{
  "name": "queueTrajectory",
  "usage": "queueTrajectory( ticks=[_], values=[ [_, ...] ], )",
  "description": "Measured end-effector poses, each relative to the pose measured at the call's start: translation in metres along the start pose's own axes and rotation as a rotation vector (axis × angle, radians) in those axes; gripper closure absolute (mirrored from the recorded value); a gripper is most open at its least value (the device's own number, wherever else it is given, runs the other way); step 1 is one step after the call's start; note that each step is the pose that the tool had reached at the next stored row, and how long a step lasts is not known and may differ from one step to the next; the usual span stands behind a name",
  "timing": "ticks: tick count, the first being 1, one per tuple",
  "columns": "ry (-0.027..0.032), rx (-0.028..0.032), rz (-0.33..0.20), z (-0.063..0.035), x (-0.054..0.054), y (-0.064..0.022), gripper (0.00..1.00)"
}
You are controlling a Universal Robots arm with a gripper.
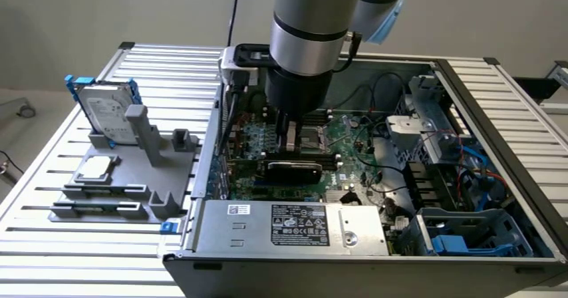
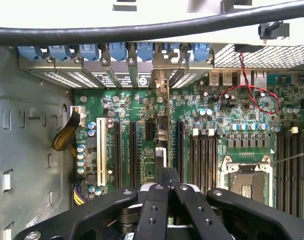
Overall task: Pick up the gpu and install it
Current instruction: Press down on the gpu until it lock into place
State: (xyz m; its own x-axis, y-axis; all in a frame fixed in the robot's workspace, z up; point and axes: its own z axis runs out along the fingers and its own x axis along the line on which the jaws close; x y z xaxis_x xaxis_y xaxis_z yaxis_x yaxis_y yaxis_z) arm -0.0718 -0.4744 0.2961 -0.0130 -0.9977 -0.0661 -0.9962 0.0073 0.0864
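The gpu [image 1: 293, 171] stands on edge inside the open computer case [image 1: 497, 118], its black shroud facing the camera. In the wrist view the gpu [image 2: 162, 130] shows edge-on as a thin strip over an expansion slot. Its silver bracket lines up with the rear slot covers. My gripper [image 1: 291, 153] hangs straight down over the card and is shut. Its black fingers [image 2: 154, 200] sit together right at the card's top edge. They do not pinch the card; whether they rest on it, I cannot tell, nor whether the card is fully seated.
A grey fixture tray [image 1: 164, 208] at the exterior view's left holds a hard drive in a blue frame [image 1: 105, 115] and a square CPU chip [image 1: 96, 168]. The power supply [image 1: 293, 225], drive cages [image 1: 461, 238], loose cables [image 1: 390, 171] and the CPU socket [image 2: 247, 182] crowd the case.
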Motion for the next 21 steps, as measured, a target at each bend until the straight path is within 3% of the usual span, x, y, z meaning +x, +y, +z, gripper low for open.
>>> queueTrajectory(
  ticks=[10, 15, 21],
  values=[
    [-0.0001, 0.0001, 0.0, 0.0, -0.001, 0.0001, 0.89],
    [0.0001, 0.0156, -0.001, 0.0082, -0.011, 0.0115, 0.89],
    [0.0089, 0.0154, -0.013, 0.0171, -0.011, 0.0144, 0.89]
  ],
)
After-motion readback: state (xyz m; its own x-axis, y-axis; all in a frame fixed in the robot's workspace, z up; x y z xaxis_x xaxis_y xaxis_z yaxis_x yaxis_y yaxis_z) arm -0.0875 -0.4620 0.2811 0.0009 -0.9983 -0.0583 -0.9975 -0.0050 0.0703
